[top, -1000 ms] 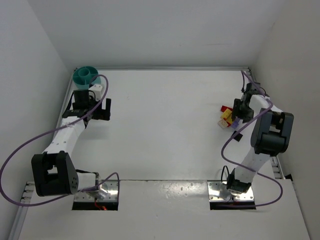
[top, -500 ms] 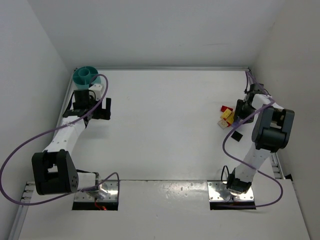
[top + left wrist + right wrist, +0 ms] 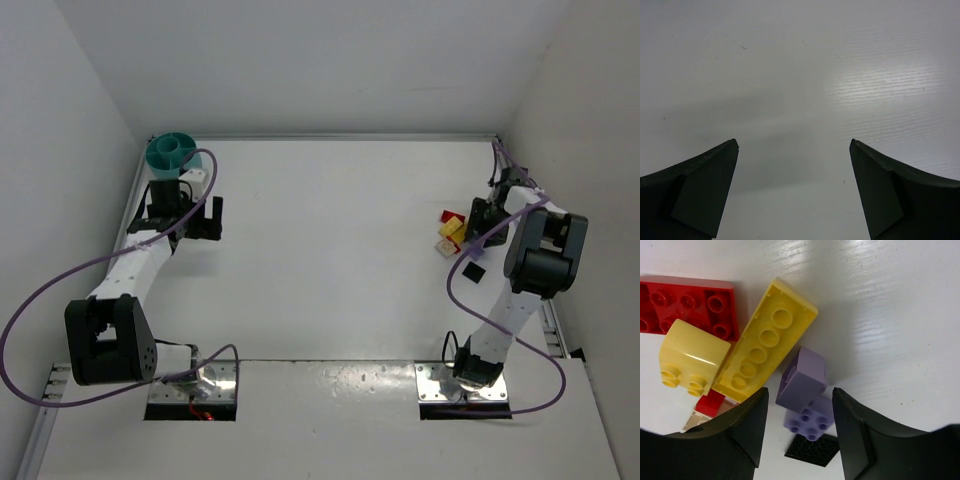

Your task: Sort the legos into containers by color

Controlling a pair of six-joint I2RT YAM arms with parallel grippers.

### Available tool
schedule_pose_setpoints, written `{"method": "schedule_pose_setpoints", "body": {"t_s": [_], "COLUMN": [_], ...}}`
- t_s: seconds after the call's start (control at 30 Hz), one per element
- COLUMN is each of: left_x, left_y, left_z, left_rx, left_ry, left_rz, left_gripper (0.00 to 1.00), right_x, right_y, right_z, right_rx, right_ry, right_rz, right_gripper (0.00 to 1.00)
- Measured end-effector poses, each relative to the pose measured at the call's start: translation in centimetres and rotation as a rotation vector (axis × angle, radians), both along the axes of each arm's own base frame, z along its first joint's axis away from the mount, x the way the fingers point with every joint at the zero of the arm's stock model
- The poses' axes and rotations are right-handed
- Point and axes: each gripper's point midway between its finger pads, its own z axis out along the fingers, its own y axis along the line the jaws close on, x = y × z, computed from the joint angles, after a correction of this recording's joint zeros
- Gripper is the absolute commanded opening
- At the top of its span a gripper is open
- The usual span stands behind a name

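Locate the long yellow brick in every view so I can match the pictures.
Top external: long yellow brick at far right, about mid-height.
Left wrist: not in it.
Right wrist: long yellow brick left of centre, lying diagonally.
Shared landmark: the red brick right beside it, visible in both those views.

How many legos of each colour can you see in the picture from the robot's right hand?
Red legos: 2 (one is mostly hidden)
Yellow legos: 2 (one is paler)
Purple legos: 2, as far as I can tell
Black flat piece: 1
Tan piece: 1 (only a corner shows)
Total: 8
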Motion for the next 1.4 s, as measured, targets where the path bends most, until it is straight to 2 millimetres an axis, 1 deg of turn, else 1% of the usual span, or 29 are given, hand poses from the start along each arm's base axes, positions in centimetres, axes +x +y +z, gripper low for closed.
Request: {"method": "schedule_pose_setpoints", "body": {"t_s": [0.07, 0.13, 0.33, 0.37, 0.43, 0.47, 0.5, 0.63, 0.67, 0.73, 0.83, 0.9, 0.97, 1.0, 1.03, 1.07, 1.1, 1.17, 1.2, 1.23, 1.27, 1.33, 1.4], "left_x": [0.0, 0.0, 0.0, 0.0, 0.0, 0.0, 0.0, 0.0, 0.0, -0.3, -1.1, -1.5, -2.1, -2.4, -2.6, -2.9, -3.1, -3.3, -3.4, -3.6, -3.9, -4.5, -5.2], "left_y": [0.0, 0.0, 0.0, 0.0, 0.0, 0.0, 0.0, -0.1, -0.2, -0.5, -1.7, -3.0, -4.7, -5.7, -6.6, -7.5, -8.3, -9.9, -10.6, -11.3, -12.1, -13.4, -14.7], "left_z": [0.0, -0.1, -0.3, -0.3, -0.3, -0.3, -0.3, -0.2, -0.1, 0.1, 1.2, 2.2, 3.1, 3.5, 4.2, 4.9, 5.8, 8.0, 9.0, 9.9, 10.7, 11.7, 12.2], "left_rx": [0.0, 0.0, -0.001, -0.001, -0.001, -0.001, -0.001, -0.002, -0.005, -0.011, -0.049, -0.089, -0.151, -0.189, -0.223, -0.263, -0.301, -0.375, -0.411, -0.449, -0.493, -0.577, -0.665], "left_ry": [0.0, 0.003, 0.009, 0.009, 0.009, 0.009, 0.009, 0.006, 0.001, -0.011, -0.045, -0.07, -0.081, -0.085, -0.093, -0.1, -0.109, -0.139, -0.155, -0.165, -0.169, -0.158, -0.123], "left_rz": [0.0, 0.0, 0.0, 0.0, 0.0, 0.0, 0.001, -0.005, -0.012, -0.031, -0.103, -0.178, -0.272, -0.321, -0.365, -0.409, -0.45, -0.531, -0.573, -0.61, -0.651, -0.718, -0.777], "left_gripper": [1.0, 1.0, 1.0, 1.0, 1.0, 1.0, 1.0, 1.0, 1.0, 1.0, 1.0, 1.0, 1.0, 1.0, 1.0, 1.0, 1.0, 0.98, 0.98, 0.97, 0.97, 0.96, 0.96], "right_x": [0.1, 0.2, 0.3, 0.3, 0.3, 0.4, 0.4, 0.5, 0.4, -0.2, -0.3, 0.1, 0.5, 0.8, 0.9, 1.0, 0.9, 0.1, -0.6, -1.6, -2.5, -4.6, -6.6], "right_y": [0.0, -0.2, -0.2, -0.2, -0.2, -0.2, -0.1, 0.6, 1.0, 2.2, 4.6, 6.6, 8.7, 10.3, 11.7, 13.7, 15.4, 19.6, 21.3, 23.6, 25.5, 29.1, 32.5], "right_z": [0.0, 0.0, -0.1, -0.1, -0.1, -0.1, -0.1, 0.2, 0.5, 1.8, 6.3, 9.4, 11.9, 13.3, 14.1, 14.9, 15.5, 16.1, 16.1, 16.1, 16.2, 16.7, 17.8], "right_rx": [0.002, 0.004, 0.019, 0.02, 0.019, 0.02, 0.022, 0.051, 0.061, 0.088, 0.15, 0.203, 0.276, 0.332, 0.384, 0.447, 0.507, 0.642, 0.688, 0.736, 0.771, 0.829, 0.881], "right_ry": [-0.001, -0.004, -0.008, -0.008, -0.01, -0.011, -0.012, -0.032, -0.048, -0.082, -0.199, -0.277, -0.33, -0.355, -0.37, -0.38, -0.383, -0.374, -0.356, -0.328, -0.307, -0.27, -0.25], "right_rz": [0.002, -0.004, -0.014, -0.014, -0.011, -0.011, -0.012, 0.038, 0.062, 0.118, 0.255, 0.358, 0.456, 0.518, 0.567, 0.63, 0.683, 0.797, 0.841, 0.896, 0.945, 1.054, 1.163], "right_gripper": [0.44, 0.37, 0.37, 0.3, 0.25, 0.19, 0.17, 0.15, 0.15, 0.15, 0.15, 0.15, 0.15, 0.15, 0.15, 0.15, 0.15, 0.15, 0.13, 0.12, 0.12, 0.11, 0.11]}}
